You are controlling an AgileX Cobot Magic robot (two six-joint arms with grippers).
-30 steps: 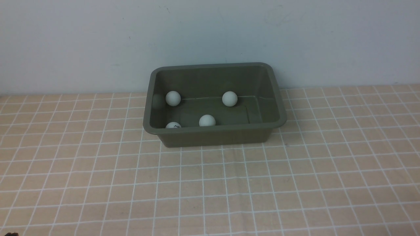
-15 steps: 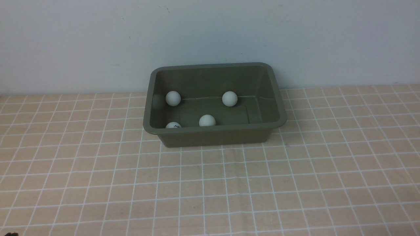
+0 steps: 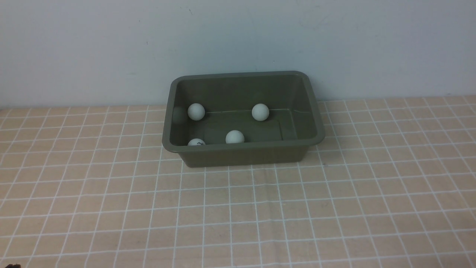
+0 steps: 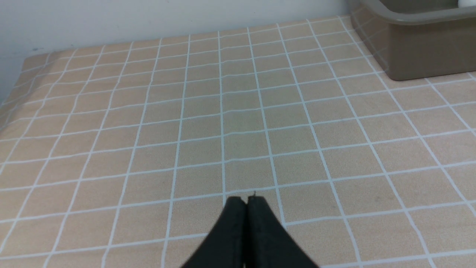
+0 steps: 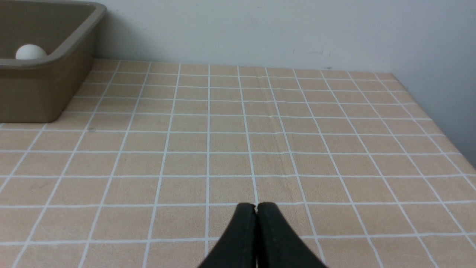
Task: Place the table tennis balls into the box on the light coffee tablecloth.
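Observation:
The olive-green box [image 3: 245, 152] stands on the light coffee tablecloth [image 3: 238, 208] near the back wall. Several white table tennis balls lie inside it: one at the back left [image 3: 196, 111], one at the back middle [image 3: 260, 112], one near the front [image 3: 234, 137], and one with black print at the front left corner [image 3: 196, 142], half hidden by the rim. My left gripper [image 4: 246, 201] is shut and empty over bare cloth, left of the box [image 4: 424, 56]. My right gripper [image 5: 256, 206] is shut and empty, right of the box [image 5: 41, 89], where one ball [image 5: 30, 52] shows.
A pale wall [image 3: 238, 44] stands right behind the box. The cloth's right edge [image 5: 438, 123] drops off in the right wrist view, its left edge [image 4: 15, 93] in the left wrist view. Only a dark tip of my left arm shows in the front view, at the bottom left corner.

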